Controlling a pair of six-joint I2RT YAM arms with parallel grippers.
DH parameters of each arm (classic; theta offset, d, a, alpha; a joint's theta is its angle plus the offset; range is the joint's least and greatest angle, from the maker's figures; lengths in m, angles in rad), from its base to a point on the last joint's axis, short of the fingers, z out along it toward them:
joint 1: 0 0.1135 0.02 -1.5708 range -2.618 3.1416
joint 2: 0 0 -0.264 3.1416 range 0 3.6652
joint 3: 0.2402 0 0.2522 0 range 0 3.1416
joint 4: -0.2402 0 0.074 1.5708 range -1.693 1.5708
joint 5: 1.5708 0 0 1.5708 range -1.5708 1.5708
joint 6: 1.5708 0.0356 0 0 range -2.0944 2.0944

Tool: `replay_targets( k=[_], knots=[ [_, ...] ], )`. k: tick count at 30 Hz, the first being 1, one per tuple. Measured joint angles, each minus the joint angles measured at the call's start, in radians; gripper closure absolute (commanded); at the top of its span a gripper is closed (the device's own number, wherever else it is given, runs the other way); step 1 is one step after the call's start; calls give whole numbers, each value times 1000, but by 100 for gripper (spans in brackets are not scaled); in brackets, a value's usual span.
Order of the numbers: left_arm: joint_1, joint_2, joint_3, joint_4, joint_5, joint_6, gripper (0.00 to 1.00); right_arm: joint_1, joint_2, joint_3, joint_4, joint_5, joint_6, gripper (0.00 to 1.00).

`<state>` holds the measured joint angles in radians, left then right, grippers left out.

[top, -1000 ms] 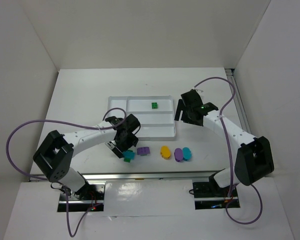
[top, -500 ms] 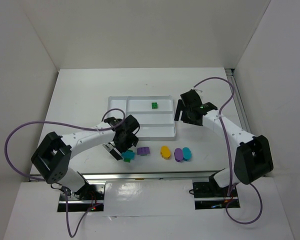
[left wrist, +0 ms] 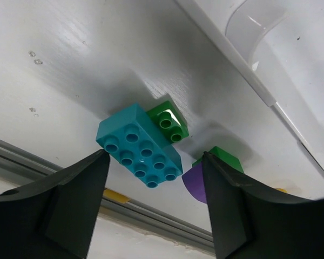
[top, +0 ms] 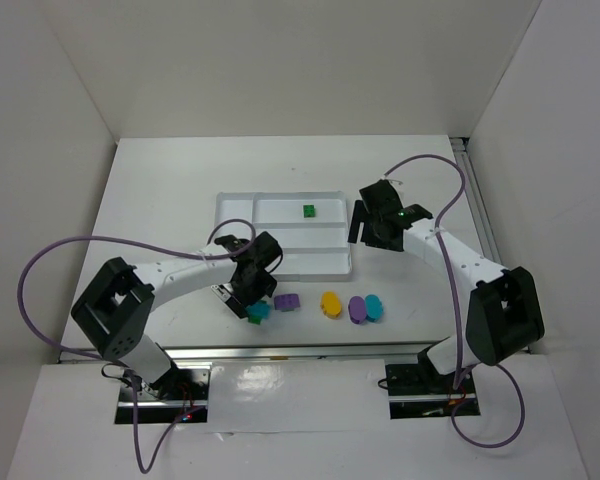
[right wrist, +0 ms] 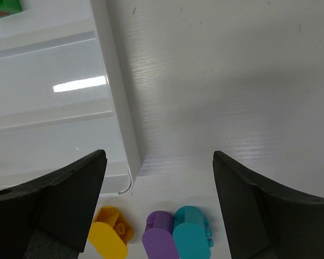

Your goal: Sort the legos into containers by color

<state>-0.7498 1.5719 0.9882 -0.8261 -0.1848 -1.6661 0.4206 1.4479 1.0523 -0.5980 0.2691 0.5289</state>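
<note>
Pick-up step: left claw point(left wrist: 154, 159) spread astride teal brick point(left wrist: 139, 144), frame ctr, no grip yet. Nxt: lower, pinch, w/o dragging green brick point(left wrist: 167, 121). Right claw point(right wrist: 159, 156) spread, empty.

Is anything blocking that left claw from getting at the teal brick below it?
Nothing visible does. The left gripper hangs right over the teal brick, jaws open on either side of it. A green brick sits tight against the teal one's far side, out of the jaws' way.

green brick point(left wrist: 169, 121): we find it partly hidden behind the teal brick point(left wrist: 139, 145).
tray brick point(right wrist: 4, 8): we see it cut off at the view's top-left corner.
</note>
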Motion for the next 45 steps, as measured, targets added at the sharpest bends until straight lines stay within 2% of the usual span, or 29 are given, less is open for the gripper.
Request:
replay_targets(
  k=[5, 10, 16, 18, 19, 21, 22, 25, 26, 29, 32, 36, 38, 40, 45],
  knots=[
    [0, 1, 0, 4, -2, 14, 22, 0, 2, 0, 0, 0, -4, 13],
    [0, 2, -3, 11, -3, 16, 30, 0, 6, 0, 1, 0, -4, 13],
    [0, 16, -12, 18, -5, 17, 45, 0, 10, 0, 1, 0, -5, 13],
    [0, 21, -13, 19, -5, 18, 47, 0, 10, 0, 2, 0, -5, 13],
    [0, 22, -13, 19, -5, 19, 54, 0, 10, 0, 2, 0, -5, 13],
    [0, 22, -13, 19, -6, 18, 62, 0, 10, 0, 2, 2, -5, 13],
    [0, 22, -12, 18, -8, 22, 71, 0, 10, 0, 2, 3, -6, 13],
    [-2, 21, 8, -14, -25, 44, 87, 0, 10, 0, 2, 3, -7, 13],
    [-4, 17, 28, -39, -40, 64, 100, 0, 10, 0, 2, 0, -8, 13],
    [-8, -9, 137, -93, -71, 161, 100, -1, 9, 0, 10, -31, -22, 13],
    [1, -46, 290, -101, -74, 334, 100, -2, -5, -2, 39, -120, -45, 13],
    [30, -93, 448, -26, -20, 601, 100, -2, -66, -2, 79, -283, -74, 13],
    [42, -116, 473, 31, 21, 721, 100, -2, -105, -2, 96, -365, -80, 13],
    [48, -126, 478, 77, 66, 822, 100, -2, -140, -2, 118, -437, -81, 19],
    [54, -97, 478, 138, 148, 963, 100, -2, -208, -2, 195, -587, -53, 23]
  ],
)
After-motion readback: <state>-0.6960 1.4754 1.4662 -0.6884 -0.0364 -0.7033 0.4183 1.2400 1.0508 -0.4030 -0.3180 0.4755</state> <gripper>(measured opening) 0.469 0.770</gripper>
